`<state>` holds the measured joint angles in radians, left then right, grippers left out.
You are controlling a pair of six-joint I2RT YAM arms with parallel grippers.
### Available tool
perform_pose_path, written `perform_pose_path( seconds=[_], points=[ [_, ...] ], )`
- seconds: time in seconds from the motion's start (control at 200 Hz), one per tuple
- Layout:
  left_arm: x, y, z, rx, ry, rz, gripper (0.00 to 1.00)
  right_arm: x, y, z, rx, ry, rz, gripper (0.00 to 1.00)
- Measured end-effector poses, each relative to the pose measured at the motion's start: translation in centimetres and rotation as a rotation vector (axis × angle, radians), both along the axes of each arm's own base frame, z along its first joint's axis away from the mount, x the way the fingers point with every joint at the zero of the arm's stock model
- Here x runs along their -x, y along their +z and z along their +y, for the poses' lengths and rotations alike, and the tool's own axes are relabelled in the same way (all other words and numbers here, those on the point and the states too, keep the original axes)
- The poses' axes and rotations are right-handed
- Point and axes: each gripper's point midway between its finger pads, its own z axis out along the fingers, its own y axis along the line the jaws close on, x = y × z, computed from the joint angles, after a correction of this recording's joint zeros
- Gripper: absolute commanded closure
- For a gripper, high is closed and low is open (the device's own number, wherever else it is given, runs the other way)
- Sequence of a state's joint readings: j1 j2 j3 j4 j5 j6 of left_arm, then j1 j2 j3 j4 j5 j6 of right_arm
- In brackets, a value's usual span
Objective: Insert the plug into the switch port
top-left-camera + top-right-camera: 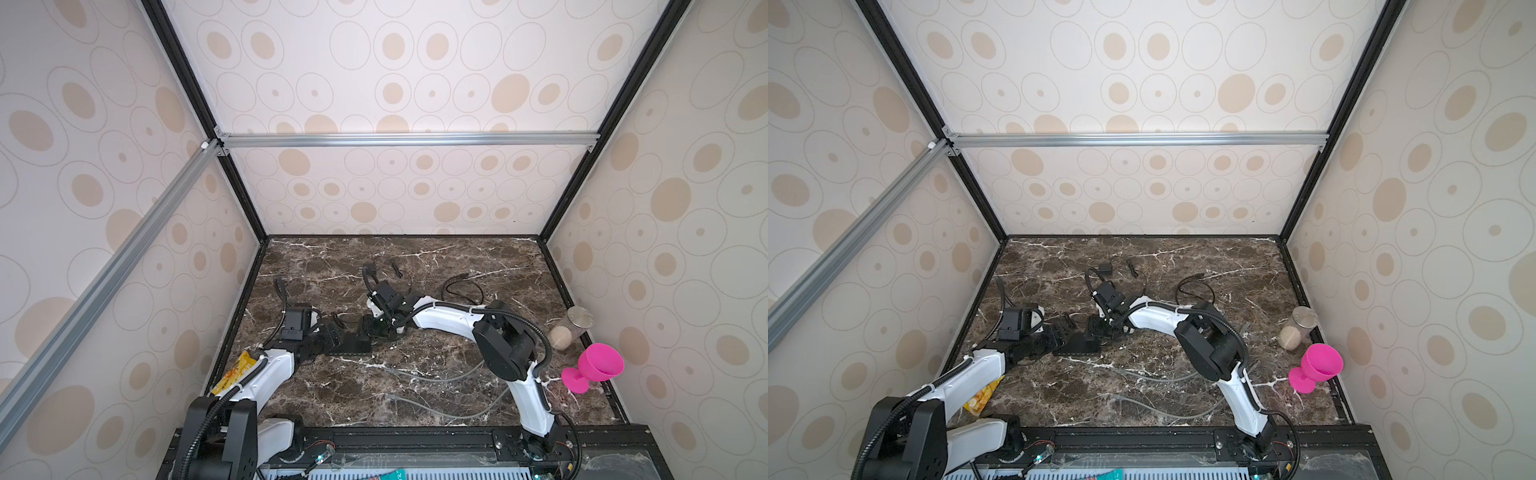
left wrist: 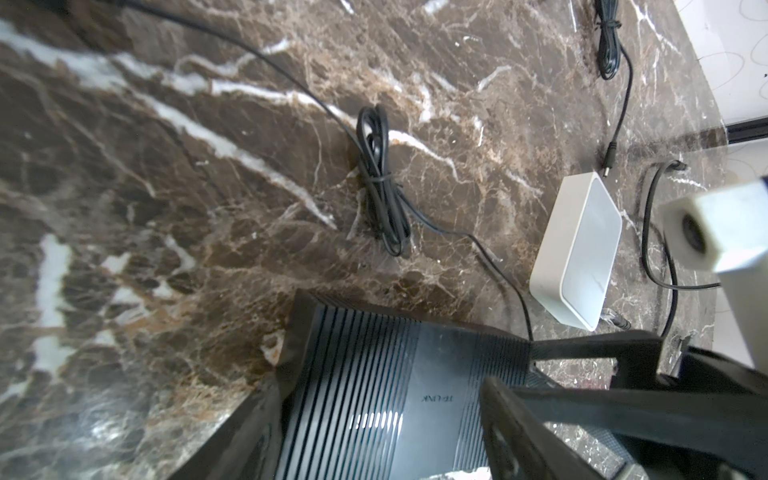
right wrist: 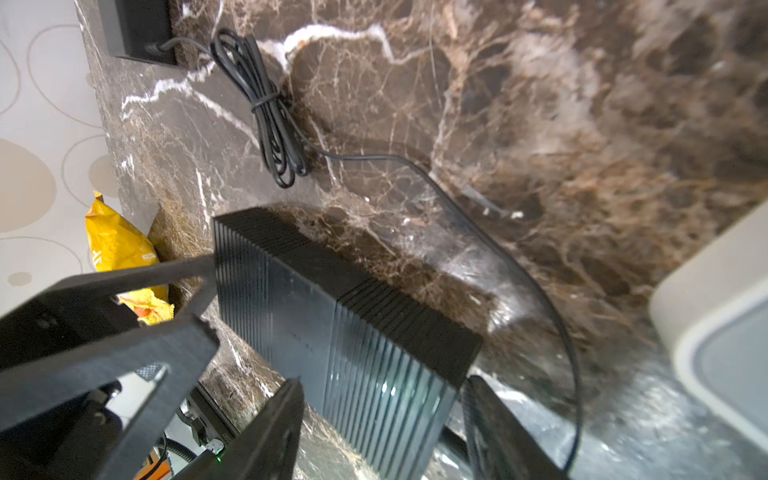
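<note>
Starting at the left: the left pincer [image 3: 214, 299] is spread wide and set across one end of the black switch [image 2: 365, 374], with a fingertip near each corner. That reads as a hover, not a hold. The switch lies on the marble desk [image 1: 415, 270], left of centre, logo face up, between the two arms. Over at its other end, the right pincer [image 3: 384, 384] straddles the body too, jaws fairly wide with a finger tight to each flank. I call that a clasp. So of the two arms only the right is on the switch, and neither one carries a plug.

Beyond the switch a tied cable bundle [image 2: 380, 183] rests on the desk. Its thin lead [image 2: 478, 245] curls round to one corner of the switch, where a finger of the right pincer hides the end, so plugged or loose, I cannot tell. Further over, near the right arm, sits a white box [image 2: 582, 249], with a loose barrel plug [image 2: 610, 154] lying just beside one of its corners.

My read is that this is the setting-up step: squaring and steadying the switch so its port side can be reached. The insertion itself is not yet begun. The next move most likely calls for the right pincer to let go. It would take the plug by its moulded body, line it up with the port and push straight in while the left braces the switch. The ports are out of sight here, so alignment is the tricky bit.
</note>
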<state>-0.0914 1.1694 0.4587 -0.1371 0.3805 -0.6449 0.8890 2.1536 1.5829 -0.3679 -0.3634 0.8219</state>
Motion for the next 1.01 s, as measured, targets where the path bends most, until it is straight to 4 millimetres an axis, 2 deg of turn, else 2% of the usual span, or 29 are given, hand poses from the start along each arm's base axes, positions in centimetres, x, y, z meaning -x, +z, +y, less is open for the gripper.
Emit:
perform_pose_path(
  seconds=[0.15, 0.465, 0.75, 0.895, 1.005],
  points=[
    [1.3, -0.5, 0.0, 0.023, 0.022, 0.016, 0.25, -0.5, 0.0, 0.6, 0.002, 0.002, 0.000, 0.37],
    [2.8, 0.5, 0.4, 0.059, 0.085, -0.004, 0.25, -2.2, 0.0, 2.4, -0.002, 0.013, -0.005, 0.38],
    [4.8, 0.2, 0.4, 0.098, 0.141, 0.020, 0.26, -3.9, 0.3, 5.5, -0.034, 0.040, -0.022, 0.38],
    [5.6, -0.1, -0.2, 0.129, 0.145, 0.028, 0.26, -4.8, 1.2, 7.2, -0.061, 0.069, -0.052, 0.38],
    [6.0, -0.1, -0.8, 0.155, 0.136, 0.031, 0.26, -5.3, 3.0, 8.1, -0.085, 0.097, -0.084, 0.37]
  ],
)
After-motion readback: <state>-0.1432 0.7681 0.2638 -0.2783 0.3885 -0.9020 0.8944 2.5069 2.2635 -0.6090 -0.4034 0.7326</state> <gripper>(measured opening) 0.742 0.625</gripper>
